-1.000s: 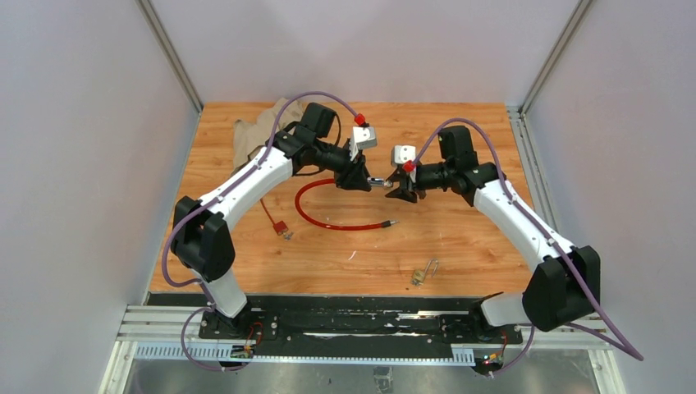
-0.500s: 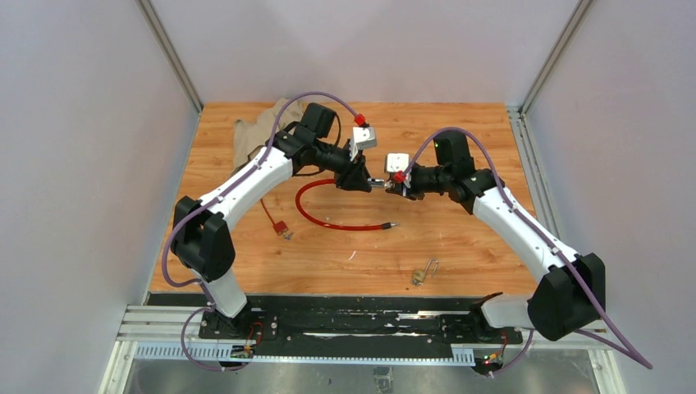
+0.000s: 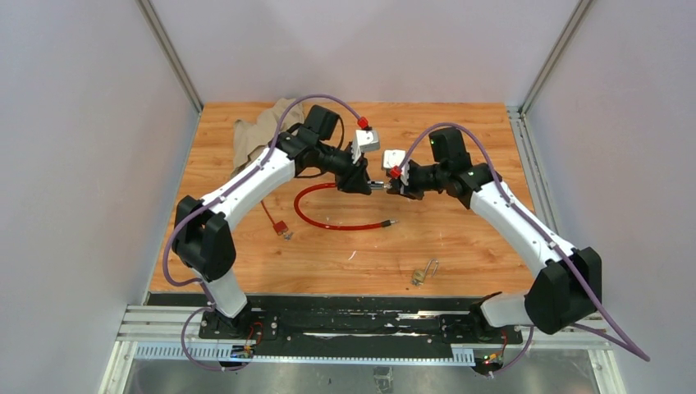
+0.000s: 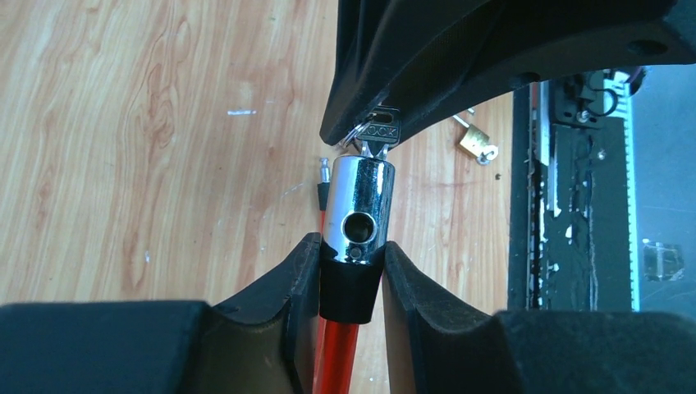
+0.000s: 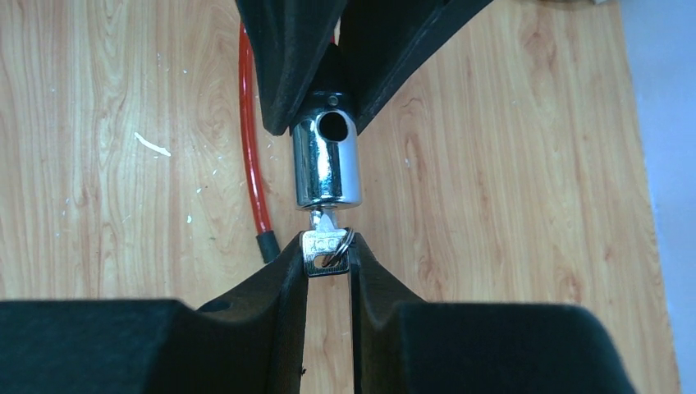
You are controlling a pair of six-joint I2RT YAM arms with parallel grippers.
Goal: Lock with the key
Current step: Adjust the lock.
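Nearest me, at 5 o'clock, sits one brass padlock [image 3: 421, 273], with one thin red tagged loop [image 3: 277, 223] at 8 o'clock. Mid-table, my left gripper [image 4: 351, 267] is clamped on the black collar of the one chrome lock barrel [image 4: 359, 197] on the big red cable [image 3: 328, 220]. My right gripper [image 5: 327, 261] pinches the single key [image 5: 325, 246], blade in the barrel's end; one tan cloth [image 3: 254, 131] lies far at 11 o'clock.

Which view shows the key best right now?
Right wrist: the key is in full view, head clamped in the right pincer, blade entering the lock cylinder. Left wrist shows its head half hidden under that pincer; top external shows only a speck.
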